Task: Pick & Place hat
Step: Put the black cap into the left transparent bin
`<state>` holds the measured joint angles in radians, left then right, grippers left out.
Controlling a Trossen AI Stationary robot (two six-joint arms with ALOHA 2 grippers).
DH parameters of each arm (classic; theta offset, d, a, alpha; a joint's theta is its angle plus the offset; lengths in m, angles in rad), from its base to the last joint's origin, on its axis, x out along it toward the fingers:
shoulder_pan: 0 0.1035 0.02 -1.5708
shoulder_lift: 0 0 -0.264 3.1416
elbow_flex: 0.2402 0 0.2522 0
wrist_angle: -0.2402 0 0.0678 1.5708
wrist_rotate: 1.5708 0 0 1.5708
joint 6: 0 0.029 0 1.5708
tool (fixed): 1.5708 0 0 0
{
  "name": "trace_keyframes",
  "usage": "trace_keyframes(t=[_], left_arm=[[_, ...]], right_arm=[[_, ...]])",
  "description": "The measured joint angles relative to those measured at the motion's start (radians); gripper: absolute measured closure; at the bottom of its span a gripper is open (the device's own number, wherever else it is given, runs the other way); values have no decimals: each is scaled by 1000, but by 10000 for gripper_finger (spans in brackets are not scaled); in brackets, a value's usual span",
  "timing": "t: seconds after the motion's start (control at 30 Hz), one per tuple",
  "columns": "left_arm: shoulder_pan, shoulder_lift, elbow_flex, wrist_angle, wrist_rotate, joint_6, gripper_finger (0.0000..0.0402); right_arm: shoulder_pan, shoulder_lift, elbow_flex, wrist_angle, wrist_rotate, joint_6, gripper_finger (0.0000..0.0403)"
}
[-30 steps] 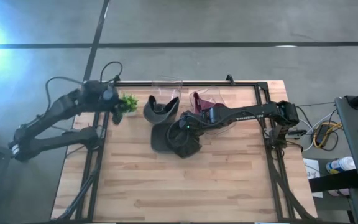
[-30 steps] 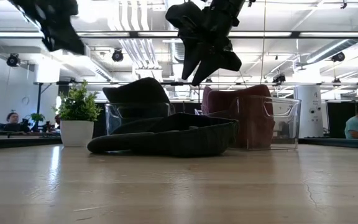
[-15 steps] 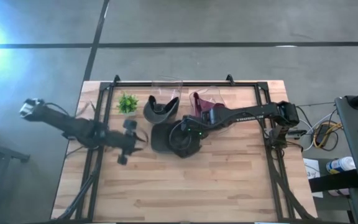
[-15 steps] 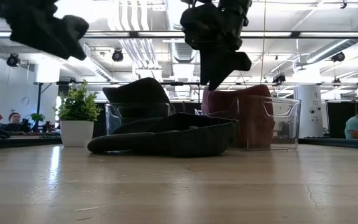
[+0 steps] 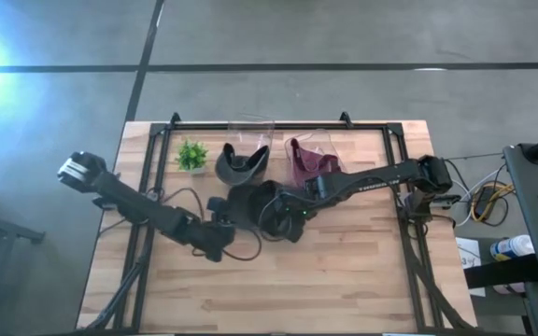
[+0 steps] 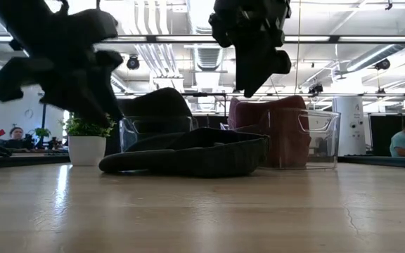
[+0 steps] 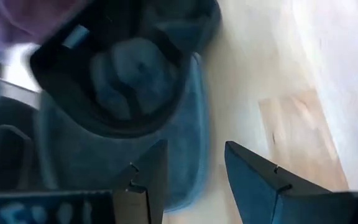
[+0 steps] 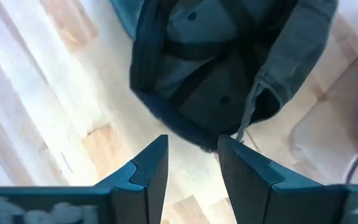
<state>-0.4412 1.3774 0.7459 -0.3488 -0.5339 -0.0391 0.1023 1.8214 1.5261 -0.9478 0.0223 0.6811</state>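
- The dark hat (image 5: 250, 207) lies upside down mid-counter (image 5: 344, 271), just near of two clear bins (image 6: 297, 133).
- The right end effector (image 8: 191, 163) hangs above it, fingers parted, holding nothing.
- The left end effector (image 7: 194, 177), also parted and empty, hovers at its left edge.
- Best to descend squarely so one finger slips inside the rim.

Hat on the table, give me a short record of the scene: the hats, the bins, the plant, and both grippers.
loose hat: dark hat lying on the wooden table
left bin: clear bin holding a dark hat
right bin: clear bin holding a maroon hat
plant: potted plant, back left
left gripper: left gripper open, beside the loose hat
right gripper: right gripper open, above the loose hat
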Motion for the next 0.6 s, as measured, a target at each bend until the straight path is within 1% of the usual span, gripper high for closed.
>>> trace_keyframes(t=[0.07,0.17,0.33,0.47,0.53,0.6], left_arm=[[0,41,16,-4,19,-17,250],[0,78,38,20,20,-48,250],[4,146,37,92,20,-73,250],[8,211,37,110,16,-75,250],[12,239,37,123,-24,-85,250],[17,270,37,137,-94,-105,250]], right_arm=[[11,0,0,0,1,6,266],[24,0,0,1,2,13,266],[38,-1,0,1,6,13,266],[50,-1,0,1,28,13,266],[53,-1,-1,3,44,14,266],[54,-1,0,6,52,18,266]])
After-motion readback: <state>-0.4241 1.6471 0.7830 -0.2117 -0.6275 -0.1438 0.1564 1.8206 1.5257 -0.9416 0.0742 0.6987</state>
